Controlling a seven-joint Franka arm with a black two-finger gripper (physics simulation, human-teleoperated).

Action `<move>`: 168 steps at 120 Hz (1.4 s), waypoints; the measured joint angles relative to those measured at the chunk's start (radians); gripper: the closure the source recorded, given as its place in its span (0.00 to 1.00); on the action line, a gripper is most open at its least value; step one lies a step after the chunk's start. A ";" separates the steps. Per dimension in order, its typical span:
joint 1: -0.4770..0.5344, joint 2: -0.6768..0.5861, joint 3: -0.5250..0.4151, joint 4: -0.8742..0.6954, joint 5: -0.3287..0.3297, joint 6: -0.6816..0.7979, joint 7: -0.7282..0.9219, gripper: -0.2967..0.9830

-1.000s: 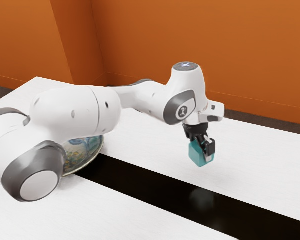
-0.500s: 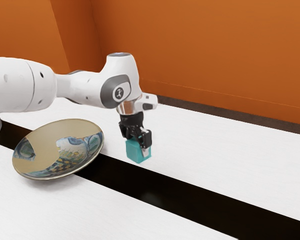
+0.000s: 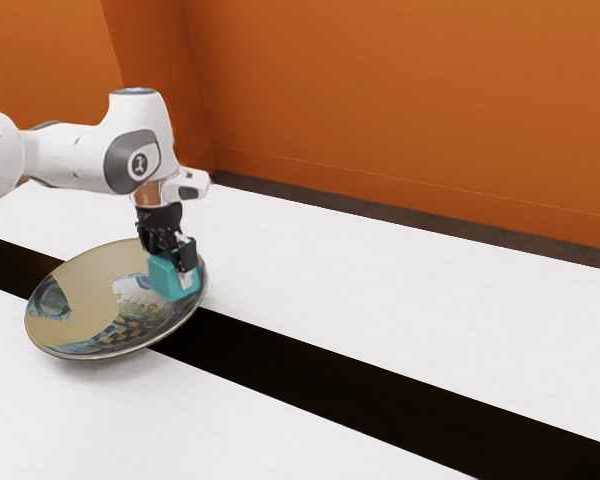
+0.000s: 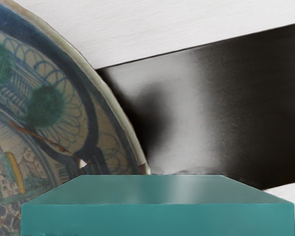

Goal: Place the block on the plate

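We had the block [image 3: 166, 281] in our gripper's [image 3: 177, 269] grasp, pinched firmly from two sides, and there it was, right up at the patterned plate [image 3: 80, 285]! In the exterior view it overlapped the plate's right-hand part, by the rim; whether it touched, we couldn't tell. Our wrist view had the teal block across the rim's line, the painted plate to one side of that line, the dark strip [image 3: 320, 370] of the white table [image 3: 410, 300] to the other.

The white table [image 3: 410, 290], crossed by 1 black band [image 3: 380, 403], carries 1 painted plate [image 3: 88, 285] overlapping that band.
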 joint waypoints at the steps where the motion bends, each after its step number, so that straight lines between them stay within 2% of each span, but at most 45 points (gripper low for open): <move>1: 0.005 0.000 0.001 0.000 0.002 0.000 0.003 0.52; 36: 0.130 0.046 0.014 0.003 0.057 0.038 0.104 0.49; 69: 0.162 0.159 0.016 0.014 0.025 0.145 0.178 0.48; 90: 0.164 0.173 0.017 0.014 0.006 0.168 0.211 0.35; 111: 0.164 0.144 0.016 0.014 0.001 0.166 0.236 0.28; 126: 0.142 0.072 0.015 0.014 -0.004 0.117 0.250 0.26; 142: 0.043 -0.005 0.010 0.025 -0.010 0.034 0.272 0.25; 168: -0.039 -0.045 -0.018 0.183 -0.003 -0.075 0.335 0.24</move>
